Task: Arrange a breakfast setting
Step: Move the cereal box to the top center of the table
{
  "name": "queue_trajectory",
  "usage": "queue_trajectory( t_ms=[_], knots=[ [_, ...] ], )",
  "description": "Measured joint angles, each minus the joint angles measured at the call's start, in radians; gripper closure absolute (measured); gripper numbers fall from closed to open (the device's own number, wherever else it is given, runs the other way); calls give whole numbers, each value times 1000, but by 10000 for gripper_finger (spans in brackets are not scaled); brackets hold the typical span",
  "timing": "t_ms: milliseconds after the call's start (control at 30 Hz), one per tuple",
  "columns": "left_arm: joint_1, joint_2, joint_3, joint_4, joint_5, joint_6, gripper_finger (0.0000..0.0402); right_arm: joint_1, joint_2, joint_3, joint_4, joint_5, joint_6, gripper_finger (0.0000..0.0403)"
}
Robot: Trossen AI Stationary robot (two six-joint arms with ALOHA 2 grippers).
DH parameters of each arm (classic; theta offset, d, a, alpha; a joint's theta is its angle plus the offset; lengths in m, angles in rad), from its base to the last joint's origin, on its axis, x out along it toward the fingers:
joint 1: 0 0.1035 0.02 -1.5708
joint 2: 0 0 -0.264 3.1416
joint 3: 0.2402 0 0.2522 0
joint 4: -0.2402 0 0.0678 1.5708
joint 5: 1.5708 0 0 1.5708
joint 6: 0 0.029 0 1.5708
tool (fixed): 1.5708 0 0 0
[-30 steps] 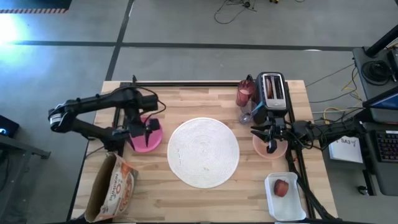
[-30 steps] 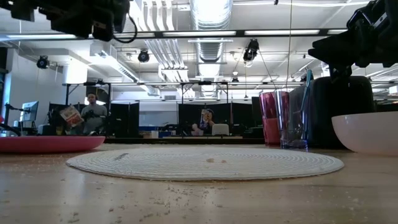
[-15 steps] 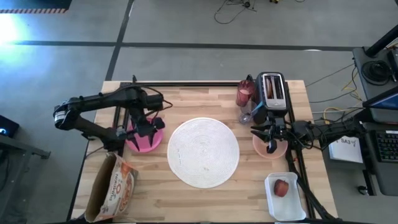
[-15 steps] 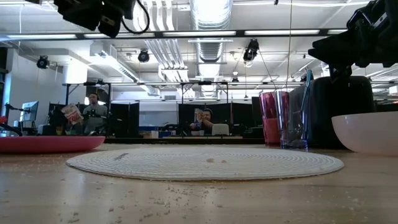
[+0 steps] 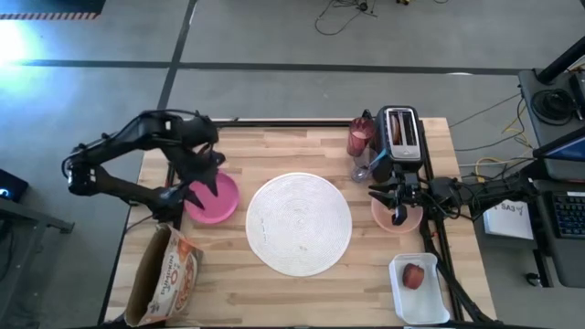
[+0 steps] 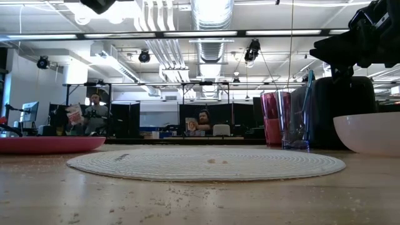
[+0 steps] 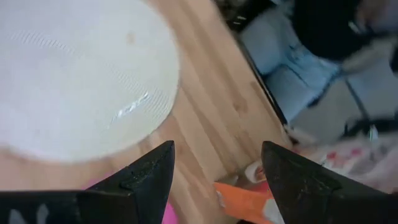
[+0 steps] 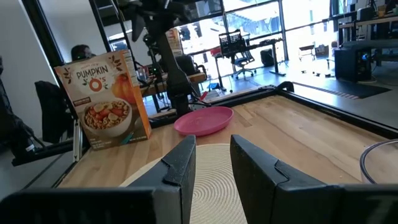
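White and finely ridged, the large round placemat [image 5: 299,223] lies mid-table, magenta plate [image 5: 212,198] beside it; left gripper [image 5: 205,170] hovers above, fingers apart; right gripper [image 5: 398,216] over peach bowl [image 5: 395,216], narrowly parted

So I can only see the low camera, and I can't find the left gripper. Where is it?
Observer: The left gripper hangs above the far edge of the magenta plate.
Operator: Is it holding something?
Observer: No, its fingers are apart with nothing between them.
Operator: And is there any fruit?
Observer: Yes, a small red fruit lies in a white tray at the table's near right corner.
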Motion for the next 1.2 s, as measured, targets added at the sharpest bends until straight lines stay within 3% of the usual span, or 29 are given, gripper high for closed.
queue_trajectory(
  t_ms=[233, 433, 500, 600, 800, 867, 1100, 1200],
  knots=[
    [0, -7, 47, 1, -122, -381, 177, 0, 0, 0, 0, 0, 0, 312],
    [0, -32, 59, 0, -154, -439, 177, 0, 0, 0, 0, 0, 0, 312],
    [0, -36, 59, 1, -200, -524, 177, 0, 0, 0, 0, 0, 0, 312],
    [0, -42, 59, 0, -318, -773, 177, 0, 0, 0, 0, 0, 0, 312],
    [0, -43, 58, 0, -498, -1451, 177, 0, 0, 0, 0, 0, 0, 312],
    [1, -51, 58, 0, -532, -1515, 177, 0, 0, 0, 0, 0, 0, 312],
    [0, -66, 57, 0, -515, -1529, 177, 0, 0, 0, 0, 0, 0, 312],
    [0, -63, 57, 1, -514, -1604, 177, 0, 0, 0, 0, 0, 0, 312]
  ],
)
